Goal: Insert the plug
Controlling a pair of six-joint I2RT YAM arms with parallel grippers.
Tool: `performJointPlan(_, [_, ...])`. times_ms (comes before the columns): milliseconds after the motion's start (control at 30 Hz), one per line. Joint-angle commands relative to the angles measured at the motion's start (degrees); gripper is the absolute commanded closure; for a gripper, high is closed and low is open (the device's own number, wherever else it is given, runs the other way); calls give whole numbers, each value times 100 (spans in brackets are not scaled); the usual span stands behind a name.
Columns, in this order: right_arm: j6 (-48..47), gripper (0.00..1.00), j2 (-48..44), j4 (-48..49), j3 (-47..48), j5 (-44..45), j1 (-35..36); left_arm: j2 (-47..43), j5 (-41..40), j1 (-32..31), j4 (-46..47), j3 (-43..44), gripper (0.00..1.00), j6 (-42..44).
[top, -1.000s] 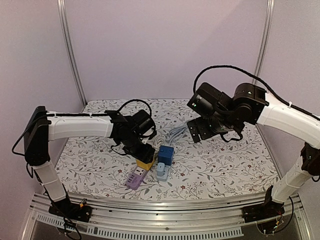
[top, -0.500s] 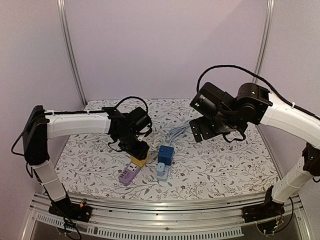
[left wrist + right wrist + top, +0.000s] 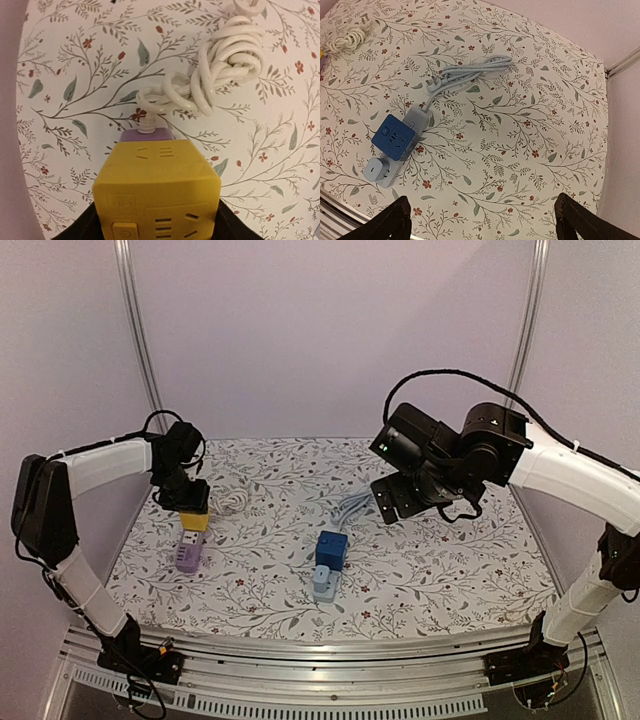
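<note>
Far left of the tabletop (image 3: 450, 570), your left hand (image 3: 186, 502) is clamped on the yellow cube adapter (image 3: 195, 523), one finger on each side face. The left wrist view shows the dark fingers (image 3: 75, 231) flanking the cube, jaws partly closed and filled by it. The purple power strip (image 3: 188, 553) is joined to the cube's underside and angles toward the arm bases in the top view. You can't tell whether its low end touches the tabletop. The white cord (image 3: 220, 65) leaves the purple end and lies knotted in a coil just beyond.

Your right hand (image 3: 398, 498) hangs in the air over right-centre, jaws spread wide with nothing between them. Both fingers (image 3: 392, 220) frame the bottom of its wrist view.

Mid-tabletop, the blue cube adapter (image 3: 331, 547) is seated on a pale power strip (image 3: 323, 585). The strip's grey cable (image 3: 355, 505) runs back and bundles up behind it. The grey plug (image 3: 434, 86) lies loose on the tabletop at the near end of that bundle, near the strip and not in any socket. It's well apart from both hands.
</note>
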Motion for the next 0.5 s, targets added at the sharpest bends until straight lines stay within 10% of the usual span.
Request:
performJointPlan(0, [-21, 1, 67, -190, 149, 15, -28, -130, -168, 818, 62, -107, 59, -70])
performJointPlan(467, [-43, 1, 147, -20, 200, -208, -25, -153, 588, 1304, 229, -531, 31, -227])
